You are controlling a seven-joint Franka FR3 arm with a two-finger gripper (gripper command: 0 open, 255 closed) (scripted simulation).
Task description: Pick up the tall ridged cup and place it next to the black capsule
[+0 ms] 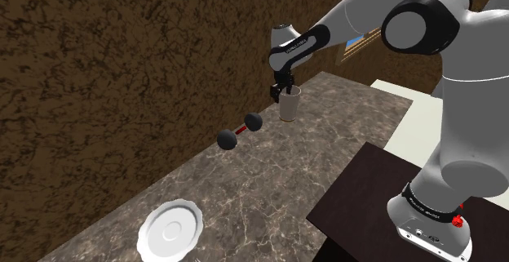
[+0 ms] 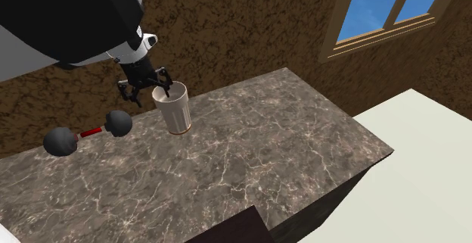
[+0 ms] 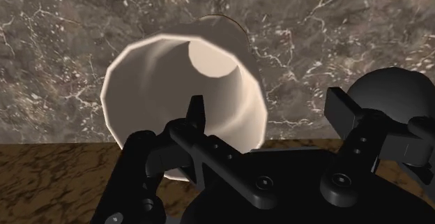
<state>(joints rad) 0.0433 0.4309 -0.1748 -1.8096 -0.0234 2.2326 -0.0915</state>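
Cup [image 1: 291, 107] on marbled counter [image 1: 269, 170], apparently near brown wall [image 1: 106, 64]

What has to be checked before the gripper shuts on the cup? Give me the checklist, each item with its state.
1. The cup stands upright on the counter: ok.
2. The gripper has its fingers open: ok.
3. One finger is inside the cup and one outside its wall: ok, by the wrist view.
4. Fingers are low enough past the rim for a firm grip: cannot tell.
5. There is bare counter beside the black-ended, red-barred capsule for placing: ok.
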